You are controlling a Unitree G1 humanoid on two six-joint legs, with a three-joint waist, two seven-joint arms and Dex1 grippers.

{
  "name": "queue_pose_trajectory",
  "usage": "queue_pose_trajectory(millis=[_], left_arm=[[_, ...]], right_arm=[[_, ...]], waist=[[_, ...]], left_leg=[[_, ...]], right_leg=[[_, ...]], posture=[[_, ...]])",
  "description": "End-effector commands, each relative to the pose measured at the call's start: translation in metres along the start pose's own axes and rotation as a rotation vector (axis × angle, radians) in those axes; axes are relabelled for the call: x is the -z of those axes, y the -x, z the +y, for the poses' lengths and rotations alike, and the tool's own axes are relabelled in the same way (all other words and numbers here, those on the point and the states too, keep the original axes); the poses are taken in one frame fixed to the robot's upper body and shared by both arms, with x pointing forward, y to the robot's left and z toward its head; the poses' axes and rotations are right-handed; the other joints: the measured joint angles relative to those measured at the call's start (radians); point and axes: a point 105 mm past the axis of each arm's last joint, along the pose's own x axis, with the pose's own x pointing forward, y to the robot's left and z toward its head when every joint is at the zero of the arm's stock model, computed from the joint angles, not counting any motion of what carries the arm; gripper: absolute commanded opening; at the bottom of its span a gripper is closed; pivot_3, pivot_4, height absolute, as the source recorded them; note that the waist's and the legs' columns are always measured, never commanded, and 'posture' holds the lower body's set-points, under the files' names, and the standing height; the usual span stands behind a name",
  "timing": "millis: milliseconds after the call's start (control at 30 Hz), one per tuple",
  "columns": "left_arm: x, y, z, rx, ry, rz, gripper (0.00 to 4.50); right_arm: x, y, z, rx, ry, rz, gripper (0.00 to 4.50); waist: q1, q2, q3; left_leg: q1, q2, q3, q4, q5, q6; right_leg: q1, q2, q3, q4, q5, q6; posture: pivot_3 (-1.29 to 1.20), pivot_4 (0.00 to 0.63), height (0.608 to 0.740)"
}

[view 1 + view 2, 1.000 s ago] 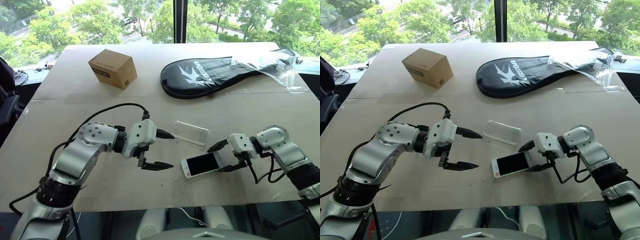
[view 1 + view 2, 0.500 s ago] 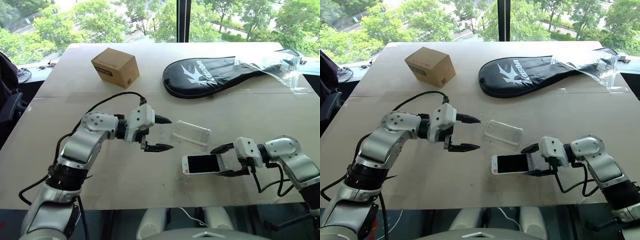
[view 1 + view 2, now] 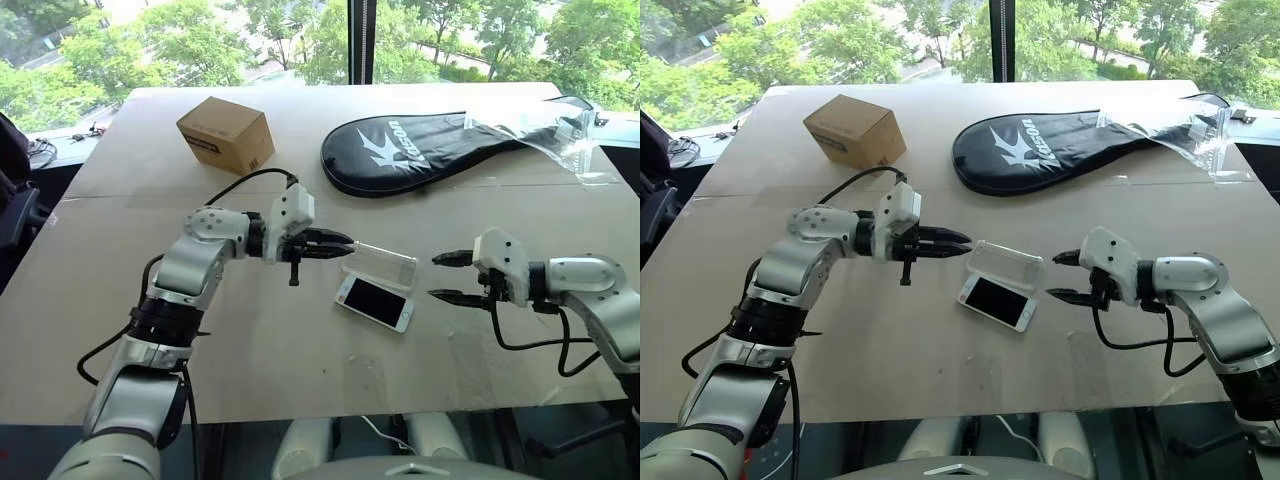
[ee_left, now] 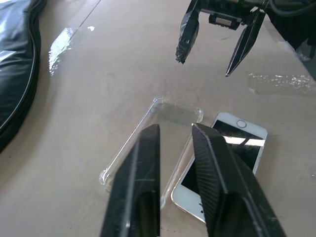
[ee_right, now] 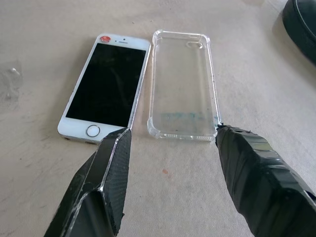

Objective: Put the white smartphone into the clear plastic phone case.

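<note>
Beside case (image 5: 181, 84) edge, phone (image 5: 106, 86) flat; left hand (image 3: 345, 244) closed, right hand (image 3: 440, 276) open, apart.

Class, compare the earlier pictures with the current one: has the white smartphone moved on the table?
Yes. The white smartphone has left the right gripper and now lies flat against the near edge of the clear plastic phone case, nearer to it than earlier.
</note>
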Motion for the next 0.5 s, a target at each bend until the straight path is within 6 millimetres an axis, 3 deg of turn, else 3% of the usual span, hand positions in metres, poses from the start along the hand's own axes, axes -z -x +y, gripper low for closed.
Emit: queue_pose_trajectory(millis=[33,133,167,400,500], left_arm=[[-0.011,0.004,0.003,0.006,-0.056,-0.017,0.02],[-0.007,0.005,0.003,0.005,-0.068,0.006,0.0],[-0.007,0.005,0.001,0.008,-0.065,0.006,0.0],[-0.011,0.011,-0.008,0.043,-0.071,0.025,0.0],[-0.01,0.014,-0.013,0.074,-0.076,0.064,0.0]], right_arm=[[-0.009,-0.008,0.011,-0.004,0.013,-0.013,3.16],[-0.01,-0.02,0.026,-0.013,-0.017,-0.045,4.28],[-0.008,-0.025,0.032,-0.024,-0.019,-0.049,4.41],[0.017,-0.039,0.052,-0.034,-0.074,0.012,4.41],[0.022,-0.045,0.049,0.011,-0.109,0.015,4.41]], waist=[[-0.002,0.0,0.0],[-0.002,0.0,0.0],[-0.001,0.0,0.0],[-0.001,0.0,0.0],[-0.003,0.0,0.0]], left_leg=[[0.0,0.0,0.0,0.0,0.0,0.0],[0.0,0.0,0.0,0.0,0.0,0.0],[0.0,0.0,0.0,0.0,0.0,0.0],[0.0,0.0,0.0,0.001,0.0,0.0],[0.001,0.0,0.0,0.001,0.0,0.0]], right_leg=[[0.0,0.0,0.0,0.0,0.0,0.0],[0.0,0.0,0.001,0.0,0.0,0.0],[0.0,0.0,0.0,0.0,0.0,0.0],[0.0,0.0,0.0,0.0,0.0,0.0],[0.0,0.0,0.0,0.001,0.0,0.0]], posture=[[0.0,0.15,0.74],[0.0,0.15,0.74],[0.0,0.15,0.74],[0.0,0.15,0.74],[0.0,0.15,0.74]])
